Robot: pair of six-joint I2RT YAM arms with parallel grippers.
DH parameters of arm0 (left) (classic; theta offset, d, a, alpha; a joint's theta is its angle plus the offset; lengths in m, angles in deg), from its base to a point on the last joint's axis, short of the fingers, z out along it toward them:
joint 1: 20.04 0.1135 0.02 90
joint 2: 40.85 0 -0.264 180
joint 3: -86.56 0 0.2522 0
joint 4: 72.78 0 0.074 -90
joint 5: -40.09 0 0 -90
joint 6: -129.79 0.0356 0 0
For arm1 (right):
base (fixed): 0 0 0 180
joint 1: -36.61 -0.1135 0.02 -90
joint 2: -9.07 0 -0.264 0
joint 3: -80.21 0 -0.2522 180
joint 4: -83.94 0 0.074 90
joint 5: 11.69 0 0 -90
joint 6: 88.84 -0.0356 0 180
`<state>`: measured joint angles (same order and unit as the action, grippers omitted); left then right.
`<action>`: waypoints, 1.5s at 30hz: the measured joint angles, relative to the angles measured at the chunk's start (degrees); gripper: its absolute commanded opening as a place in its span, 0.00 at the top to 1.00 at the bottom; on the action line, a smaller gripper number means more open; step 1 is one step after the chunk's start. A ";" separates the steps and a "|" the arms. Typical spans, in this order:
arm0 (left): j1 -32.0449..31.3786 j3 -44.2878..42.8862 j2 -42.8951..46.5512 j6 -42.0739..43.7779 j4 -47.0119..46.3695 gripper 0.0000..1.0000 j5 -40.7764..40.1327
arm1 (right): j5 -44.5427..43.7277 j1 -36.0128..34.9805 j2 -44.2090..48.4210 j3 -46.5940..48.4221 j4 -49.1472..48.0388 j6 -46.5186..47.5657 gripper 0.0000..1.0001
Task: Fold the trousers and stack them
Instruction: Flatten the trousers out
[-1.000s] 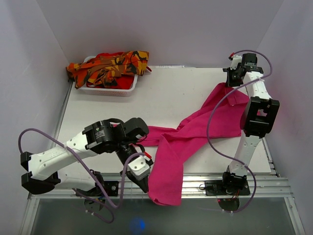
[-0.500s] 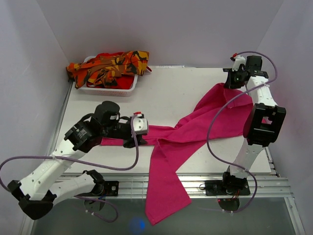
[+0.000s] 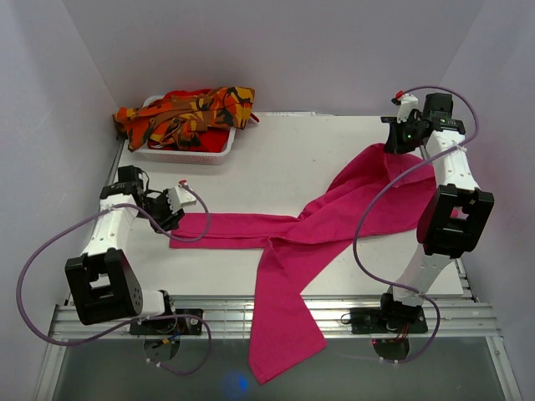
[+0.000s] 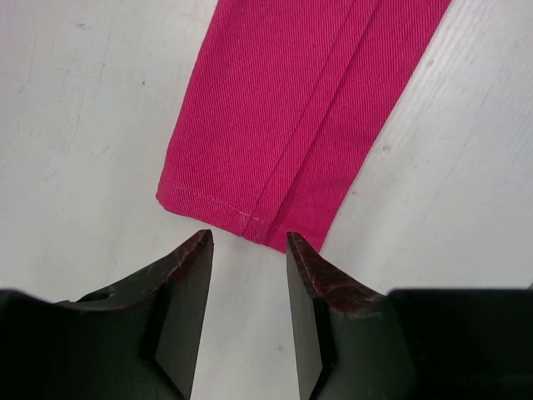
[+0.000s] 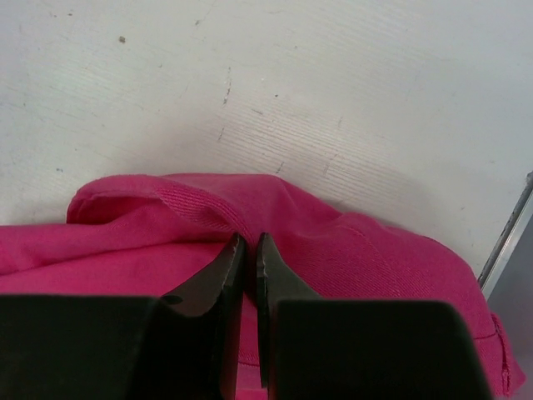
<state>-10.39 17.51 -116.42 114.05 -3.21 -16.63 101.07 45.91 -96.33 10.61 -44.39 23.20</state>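
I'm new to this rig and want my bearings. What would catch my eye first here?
The pink trousers sprawl across the table, one leg hanging over the near edge. The right gripper pinches their far-right end, while the left gripper stands open just short of the other leg's hem. In the far left corner, orange camouflage trousers lie heaped on a white basket.

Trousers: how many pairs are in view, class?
2. Pink pair spread across the table, one leg overhanging the near edge; camouflage pair heaped on the basket. Others may hide beneath.
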 measured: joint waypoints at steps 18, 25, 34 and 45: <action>2.67 14.16 1.70 28.17 -8.76 0.44 0.94 | 1.05 0.00 0.00 0.02 3.13 2.49 0.92; 2.67 15.26 -1.27 28.50 -16.28 0.49 -0.31 | 1.05 0.00 0.00 0.02 4.02 2.58 0.92; 2.67 15.10 -2.75 29.55 -14.99 0.46 -0.11 | 1.01 0.00 0.00 0.02 4.15 2.60 0.92; 2.60 16.44 -2.64 29.35 -17.86 0.58 0.04 | 1.01 0.00 -0.02 0.04 4.24 2.62 0.92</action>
<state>-7.78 33.95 -119.06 143.40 -21.07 -16.59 102.08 45.91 -96.35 10.65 -40.15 25.82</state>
